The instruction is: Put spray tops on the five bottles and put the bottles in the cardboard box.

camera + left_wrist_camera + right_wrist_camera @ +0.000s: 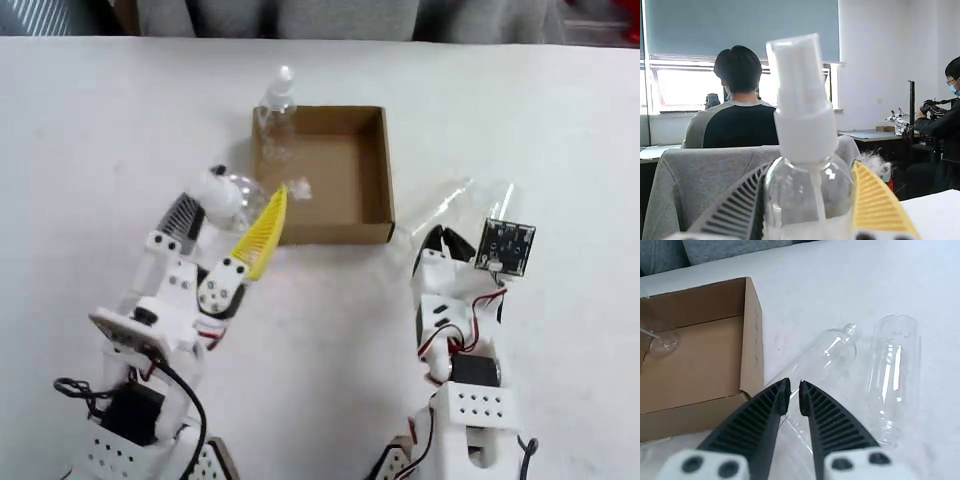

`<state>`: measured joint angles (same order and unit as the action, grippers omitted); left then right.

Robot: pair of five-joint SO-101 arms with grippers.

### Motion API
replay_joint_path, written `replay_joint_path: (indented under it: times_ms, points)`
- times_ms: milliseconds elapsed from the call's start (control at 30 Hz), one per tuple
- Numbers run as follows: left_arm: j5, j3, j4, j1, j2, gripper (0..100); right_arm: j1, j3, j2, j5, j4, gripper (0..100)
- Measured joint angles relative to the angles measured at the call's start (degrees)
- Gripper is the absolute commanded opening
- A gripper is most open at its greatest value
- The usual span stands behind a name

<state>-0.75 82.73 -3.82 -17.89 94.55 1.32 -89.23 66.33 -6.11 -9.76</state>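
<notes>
White tabletop (100, 130) runs under both arms, with the cardboard box (385, 170) at its middle. We see the left gripper (240, 197) clamped on a capped bottle (805, 195) beside the box's near left corner, long axis roughly upright, spray top (800, 100) uppermost. Our right gripper (793, 387) (fingers barely parted, holding nothing) hovers over an uncapped bottle (830, 357) lying with its neck pointing away from the gripper, and a second bottle (892, 375) lies at an angle beside it.
</notes>
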Motion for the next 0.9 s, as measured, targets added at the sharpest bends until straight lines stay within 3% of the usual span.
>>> replay_joint_path:
  times_ms: [300, 533, 900]
  points:
    - [0.0, -20.13, 3.16, -0.18, -33.49, 2, -0.09, 0.0, 0.0, 0.0, 0.0, 1.9]
    - [0.0, -21.19, 20.31, -0.18, -54.86, 2, -0.09, -1.32, 0.0, 0.0, 0.0, 2.0]
    - [0.0, -25.14, 47.47, 5.71, -87.12, 2, -0.09, -1.32, 0.0, 0.0, 0.0, 2.1]
